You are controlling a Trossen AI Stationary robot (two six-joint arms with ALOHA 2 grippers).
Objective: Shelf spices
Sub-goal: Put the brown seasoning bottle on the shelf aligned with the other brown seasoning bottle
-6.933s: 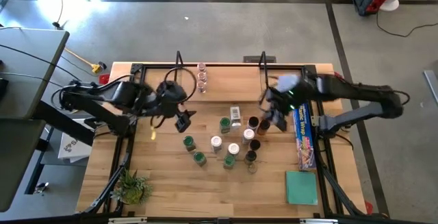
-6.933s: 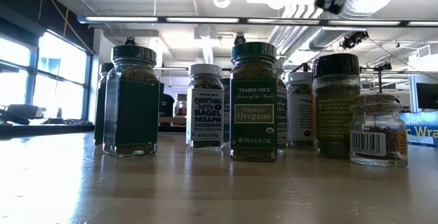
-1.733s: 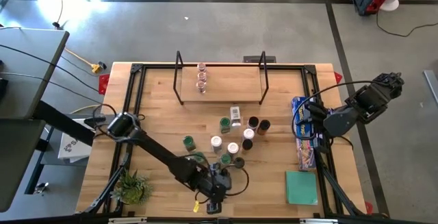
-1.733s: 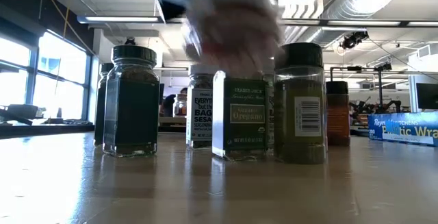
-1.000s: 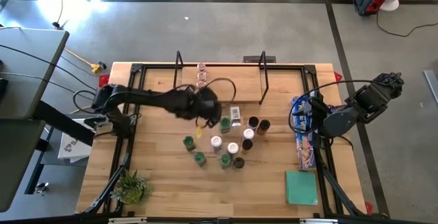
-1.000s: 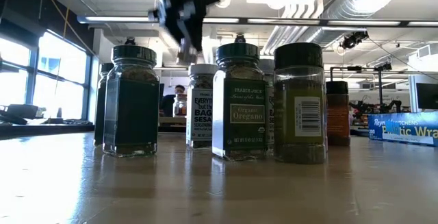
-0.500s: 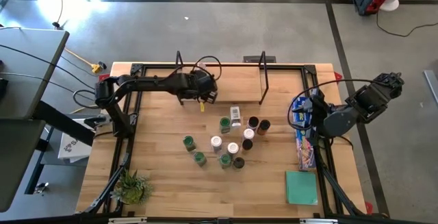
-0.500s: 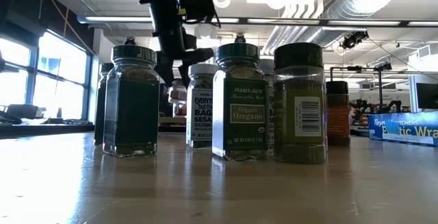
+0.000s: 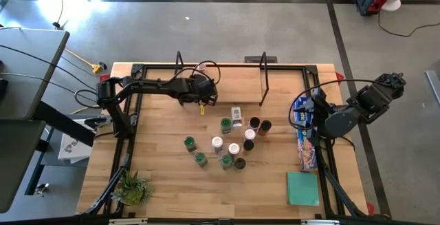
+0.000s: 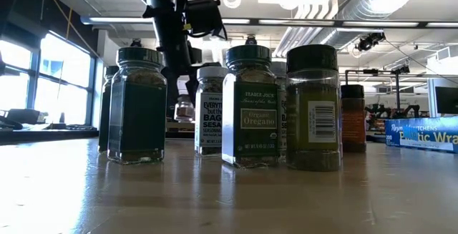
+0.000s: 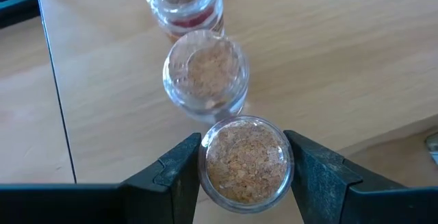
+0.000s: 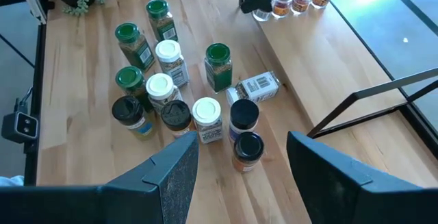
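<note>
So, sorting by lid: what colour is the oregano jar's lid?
Green, clearest in the low view on the oregano jar.

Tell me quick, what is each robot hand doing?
Left hand: closed on a clear spice jar, at the shelf.
Right hand: open, holding nothing, waiting off to the table's side.

shelf (image 9: 227,87): along the table's (image 9: 158,184) far edge, centred
jars on shelf (image 11: 205,73): row at the shelf's left part
left gripper (image 9: 201,93): at the row's near end
loose jars (image 9: 230,142): cluster at table centre
box (image 9: 304,139): right edge
right gripper (image 9: 302,118): above box
</note>
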